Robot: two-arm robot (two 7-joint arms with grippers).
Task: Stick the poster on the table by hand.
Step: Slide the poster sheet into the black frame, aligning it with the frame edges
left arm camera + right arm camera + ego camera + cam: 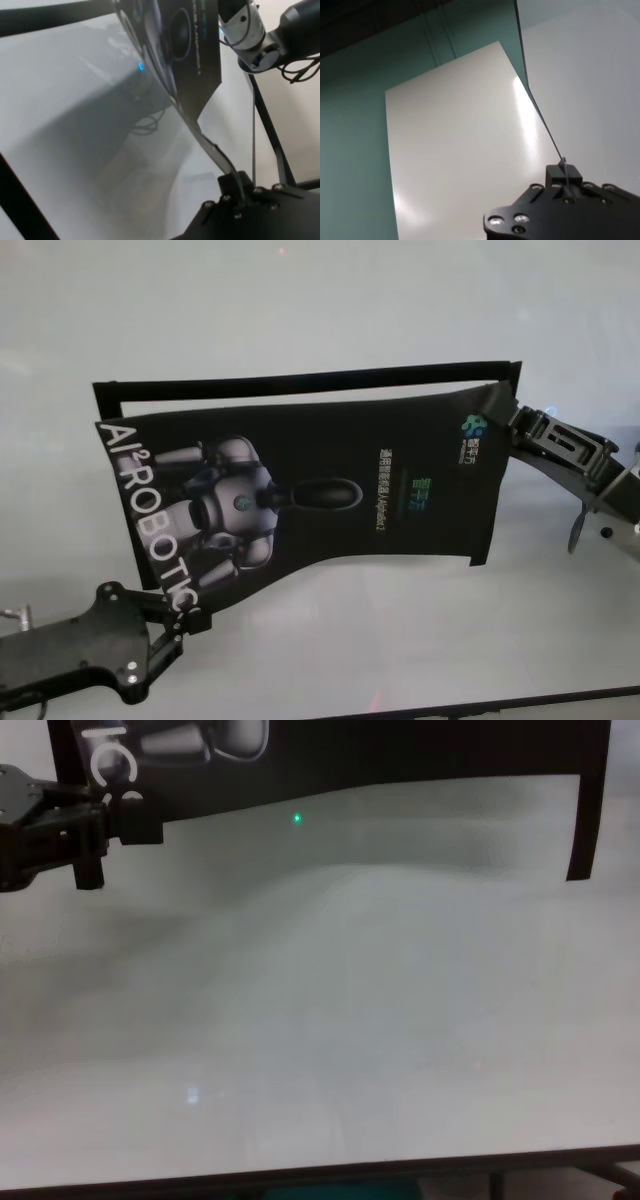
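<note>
The poster (330, 490), a glossy black sheet with a silver robot figure and white "ROBOTIC" letters, hangs stretched and sagging above the white table (300, 310). My left gripper (182, 625) is shut on its near-left corner by the letters; the chest view shows that gripper (135, 820) at the sheet's lower edge (400, 750). My right gripper (503, 412) is shut on the far-right corner. In the left wrist view the sheet (195, 50) runs edge-on out of the left gripper (241, 192). In the right wrist view the thin edge (540, 115) rises from the right gripper (565, 176).
A thin dark band (300, 380) lies on the tabletop beyond the poster's far side. The table's dark front edge (300, 1175) runs close to me. The right arm's white wrist and cables (250, 30) show past the poster in the left wrist view.
</note>
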